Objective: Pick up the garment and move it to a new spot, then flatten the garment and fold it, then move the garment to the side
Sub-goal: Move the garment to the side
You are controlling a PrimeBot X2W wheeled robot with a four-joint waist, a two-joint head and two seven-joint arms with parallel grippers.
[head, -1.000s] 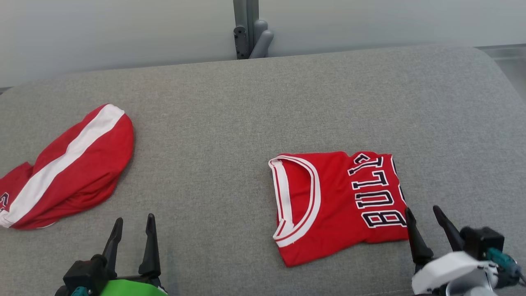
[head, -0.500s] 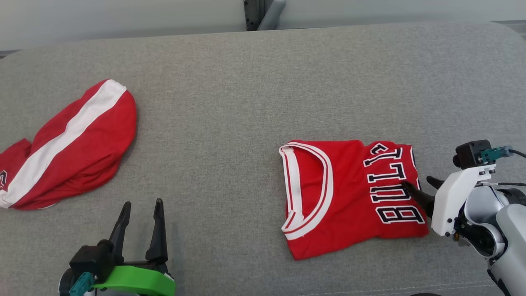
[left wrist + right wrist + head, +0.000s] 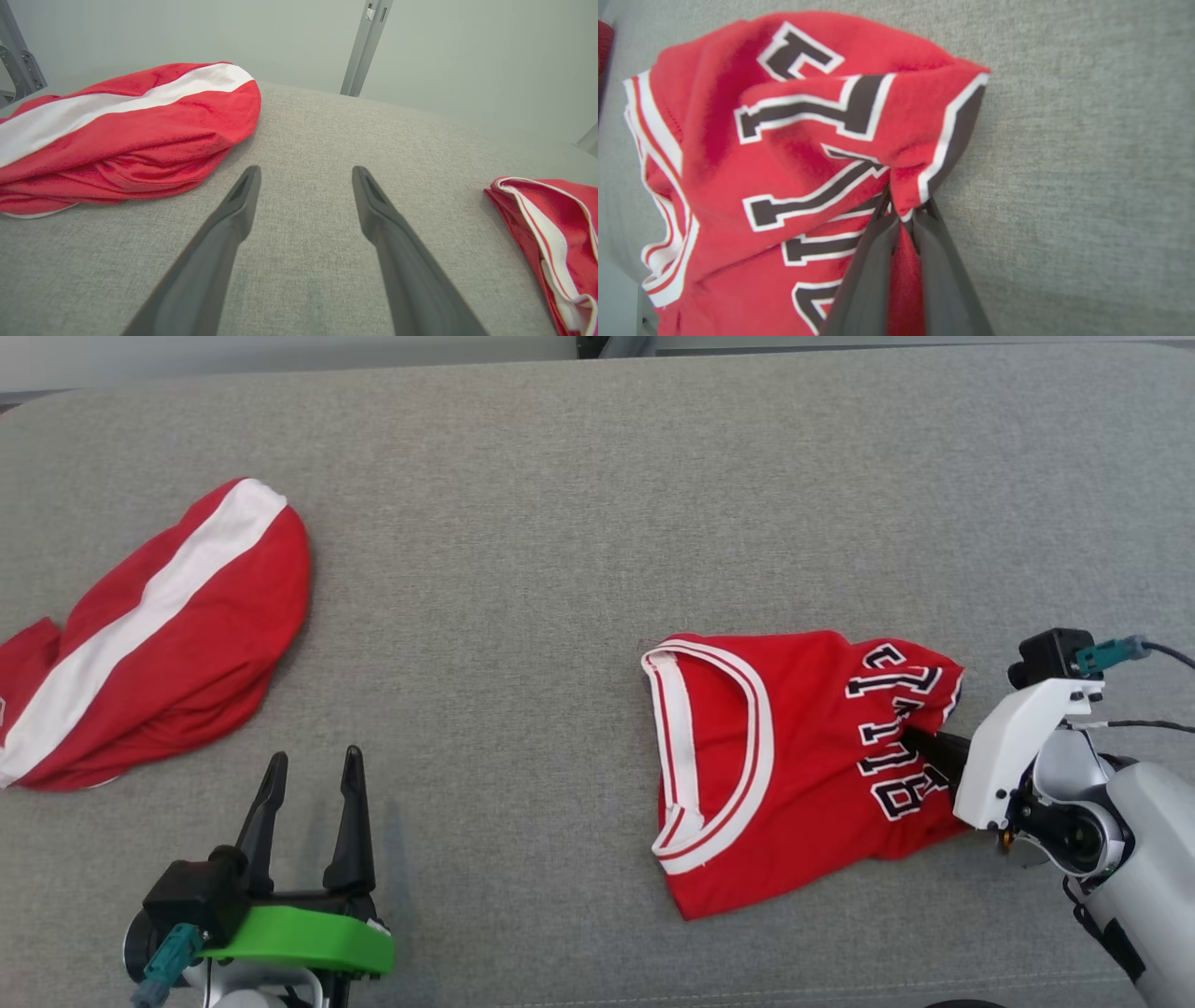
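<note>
Right gripper (image 3: 903,215): fingers pinched shut on the folded jersey (image 3: 766,756), at its right edge by the lettering. Cloth was bunched and puckered between the tips in the right wrist view. Left gripper (image 3: 313,758): fingers spread wide, holding nothing, over bare tabletop (image 3: 523,523) at front left.

Jersey lay right of centre on the grey fabric-covered tabletop, collar end toward the left, lettered end at the right gripper. Looked like thin, light, floppy knit with no stiffness. It would probably drape and unfold if lifted from one point.

A one-edge pinch seemed fine for dragging, not for carrying. Safer hold, I'd judge: through all layers at the folded edge, or add the left gripper on the collar side. Cloth on cloth likely drags grippy, so the layers could shear and open the fold.

Second red garment with a white stripe (image 3: 159,635) sat heaped at far left, well apart from the jersey. It would only get in the way of a leftward move.
</note>
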